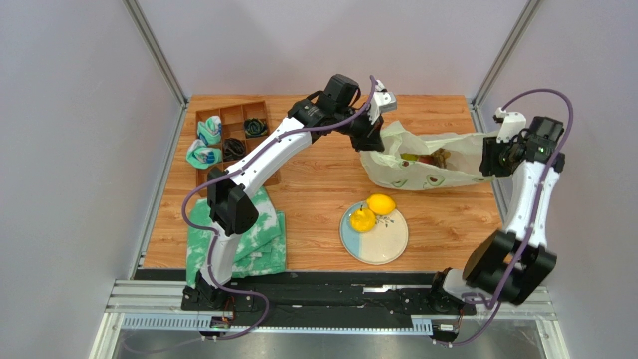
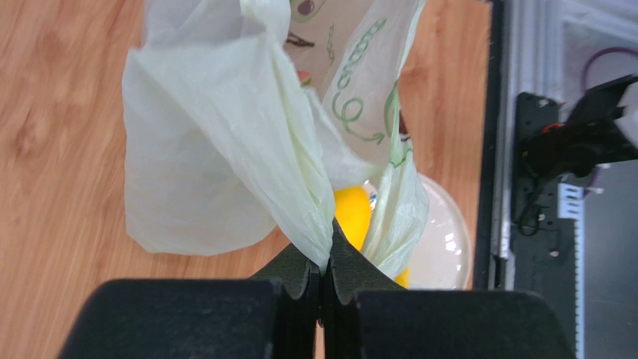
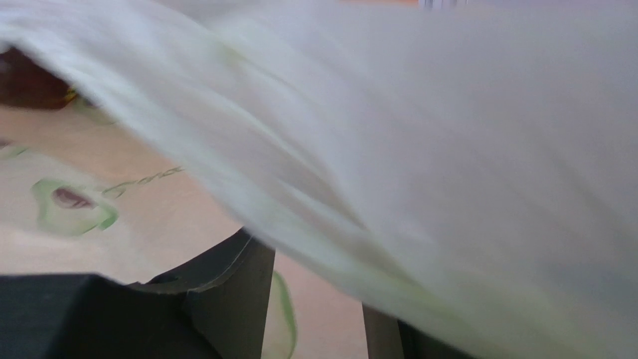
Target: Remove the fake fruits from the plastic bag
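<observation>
Top external: the bag (image 1: 449, 168) stretches over the surface (image 1: 314, 194) with some fruits (image 1: 436, 157) inside; two yellow fruits (image 1: 381, 203) sit on the plate (image 1: 383, 245). The left hand (image 2: 323, 280) is clenched on a bag fold; I cannot tell the right hand's (image 1: 492, 158) grip

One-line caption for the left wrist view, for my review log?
Left gripper shut on a fold of the plastic bag, a yellow fruit and plate behind it.
</observation>
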Robot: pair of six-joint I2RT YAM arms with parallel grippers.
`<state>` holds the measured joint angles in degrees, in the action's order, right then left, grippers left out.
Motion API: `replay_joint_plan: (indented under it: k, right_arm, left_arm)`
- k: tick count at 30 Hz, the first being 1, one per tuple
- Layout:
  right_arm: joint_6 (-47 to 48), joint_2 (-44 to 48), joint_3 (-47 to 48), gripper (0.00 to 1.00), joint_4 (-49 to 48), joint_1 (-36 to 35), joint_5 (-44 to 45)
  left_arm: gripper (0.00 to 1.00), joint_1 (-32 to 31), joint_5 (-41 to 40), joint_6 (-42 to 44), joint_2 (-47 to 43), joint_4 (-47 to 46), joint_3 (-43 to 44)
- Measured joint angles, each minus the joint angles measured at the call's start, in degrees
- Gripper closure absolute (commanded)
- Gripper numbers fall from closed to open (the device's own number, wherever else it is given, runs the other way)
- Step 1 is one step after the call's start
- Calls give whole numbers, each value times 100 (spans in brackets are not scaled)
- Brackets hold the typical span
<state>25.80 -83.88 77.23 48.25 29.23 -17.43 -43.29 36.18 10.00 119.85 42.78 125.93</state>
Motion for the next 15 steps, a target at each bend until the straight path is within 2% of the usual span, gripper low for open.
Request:
replay_joint_plan:
  k: [3,4,8,11,15]
  right_arm:
    - [855,1182,-247,41,564,-50,-63]
    - [1261,1753,-525,39,780,-72,-173]
    - [2227,2990,-1703,32,1482,-205,-761]
    - [2347,2798,-2393,32,1587,-553,-1008]
    - [2015,1934,-2496,32,1178,-1073,-1200]
  left_arm:
    - [100,-17,627,-179,48,-219,232]
    - [100,-28,802,-221,48,-260,256]
    - [100,-83,1189,-262,48,-286,-17]
    - [100,-94,1174,-240,48,-66,-643]
    - [100,-94,1086,-243,87,411,-1034]
